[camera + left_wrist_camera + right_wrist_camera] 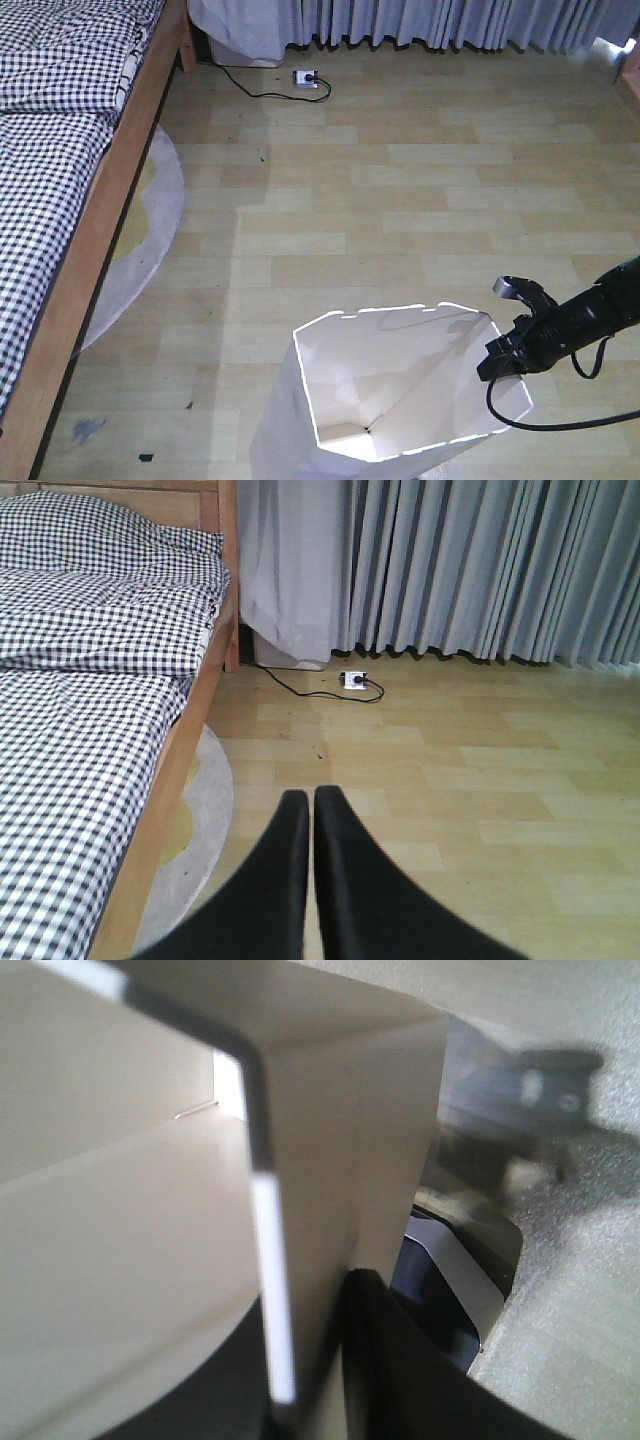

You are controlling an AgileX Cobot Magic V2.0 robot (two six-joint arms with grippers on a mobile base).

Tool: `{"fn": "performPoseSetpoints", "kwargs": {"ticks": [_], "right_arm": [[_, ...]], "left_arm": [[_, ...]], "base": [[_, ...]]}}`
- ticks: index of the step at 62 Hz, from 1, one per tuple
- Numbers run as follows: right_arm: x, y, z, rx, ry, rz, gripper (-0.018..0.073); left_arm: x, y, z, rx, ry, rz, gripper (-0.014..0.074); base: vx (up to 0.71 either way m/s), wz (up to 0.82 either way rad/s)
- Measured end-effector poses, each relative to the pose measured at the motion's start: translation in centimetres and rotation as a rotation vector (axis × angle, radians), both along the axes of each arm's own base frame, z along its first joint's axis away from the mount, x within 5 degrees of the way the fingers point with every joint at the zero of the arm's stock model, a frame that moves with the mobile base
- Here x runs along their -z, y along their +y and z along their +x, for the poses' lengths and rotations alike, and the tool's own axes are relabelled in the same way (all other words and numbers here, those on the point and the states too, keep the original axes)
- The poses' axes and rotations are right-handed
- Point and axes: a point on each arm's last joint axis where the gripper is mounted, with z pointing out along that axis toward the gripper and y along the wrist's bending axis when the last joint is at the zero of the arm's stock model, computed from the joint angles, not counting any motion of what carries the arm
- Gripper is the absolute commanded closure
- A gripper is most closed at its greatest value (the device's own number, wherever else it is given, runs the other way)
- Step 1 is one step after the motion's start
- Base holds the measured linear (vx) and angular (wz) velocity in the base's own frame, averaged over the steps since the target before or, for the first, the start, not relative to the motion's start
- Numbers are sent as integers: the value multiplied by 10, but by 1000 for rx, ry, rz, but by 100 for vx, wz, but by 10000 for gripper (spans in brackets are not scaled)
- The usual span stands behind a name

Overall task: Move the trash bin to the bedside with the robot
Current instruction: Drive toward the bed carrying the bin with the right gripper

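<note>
Although the right jaws are clamped on the rim of the bin (400, 390), it stands well apart from the bed (112, 200); the moving remains. Left jaws are together, empty.

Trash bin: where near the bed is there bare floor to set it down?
Bare wood floor runs between the grey rug and the trash bin, up to the curtains. Crowded: rug against the bed frame; power strip and cable near the curtains.

White trash bin (400, 370), black-and-white checked bedding (50, 150), grey curtains (450, 20), seemingly pale-grey rug (150, 220).
</note>
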Motion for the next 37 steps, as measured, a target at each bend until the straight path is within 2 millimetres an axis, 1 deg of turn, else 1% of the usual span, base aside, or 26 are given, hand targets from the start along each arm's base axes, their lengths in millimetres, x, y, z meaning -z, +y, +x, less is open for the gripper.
{"fn": "performPoseSetpoints", "kwargs": {"ticks": [37], "right_arm": [[0, 0, 0, 0, 0, 0, 564]], "left_arm": [[0, 0, 0, 0, 0, 0, 602]], "base": [[22, 0]]}}
